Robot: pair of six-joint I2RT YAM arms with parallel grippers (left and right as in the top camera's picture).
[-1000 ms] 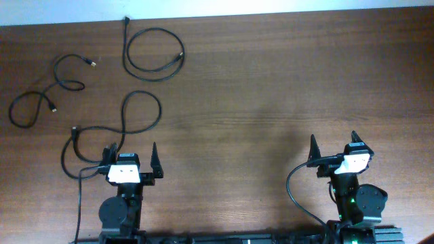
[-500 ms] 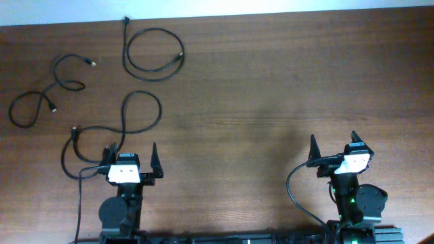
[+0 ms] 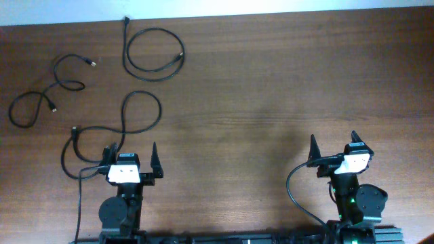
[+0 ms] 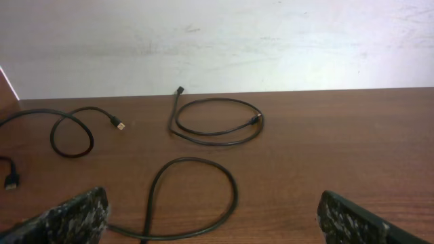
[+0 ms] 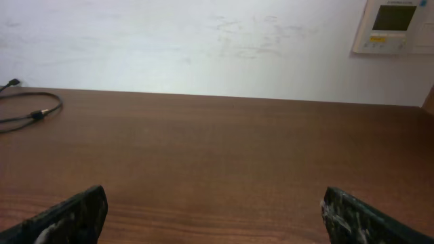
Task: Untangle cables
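Note:
Three thin black cables lie apart on the wooden table's left half. One forms a round loop (image 3: 153,54) at the back, also in the left wrist view (image 4: 217,122). A second (image 3: 47,91) snakes at the far left, also in the left wrist view (image 4: 71,132). A third (image 3: 139,112) loops in front of my left gripper, also in the left wrist view (image 4: 193,196). My left gripper (image 3: 131,157) is open and empty just short of that loop. My right gripper (image 3: 333,148) is open and empty at the front right, far from the cables.
A thin black wire (image 3: 80,196) runs down beside the left arm's base, and another (image 3: 293,193) curves by the right arm's base. A white wall (image 5: 203,41) with a control panel (image 5: 397,26) stands behind the table's far edge.

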